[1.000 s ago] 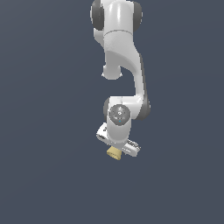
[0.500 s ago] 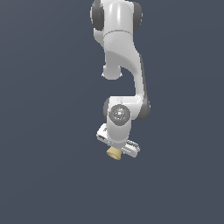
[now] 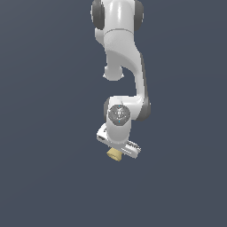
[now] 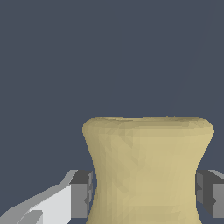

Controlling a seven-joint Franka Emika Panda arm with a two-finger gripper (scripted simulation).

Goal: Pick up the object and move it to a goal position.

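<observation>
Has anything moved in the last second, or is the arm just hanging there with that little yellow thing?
Hardly anything. The gripper with the small spool between its pads looks shifted a touch toward the exterior view's left; the change is barely visible. Nothing was let go: in the wrist view the spool sits at its narrow waist between the grey pads, as before. The arm's pose and the plain dark background look the same.

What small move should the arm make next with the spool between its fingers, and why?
Probably keep the gripper shut and carry on toward the goal. The wrist view shows the spool filling the gap, a dark pad against each side of its narrow waist. In the exterior view the spool hangs under the hand. No goal marker shows, so direction is unclear.
</observation>
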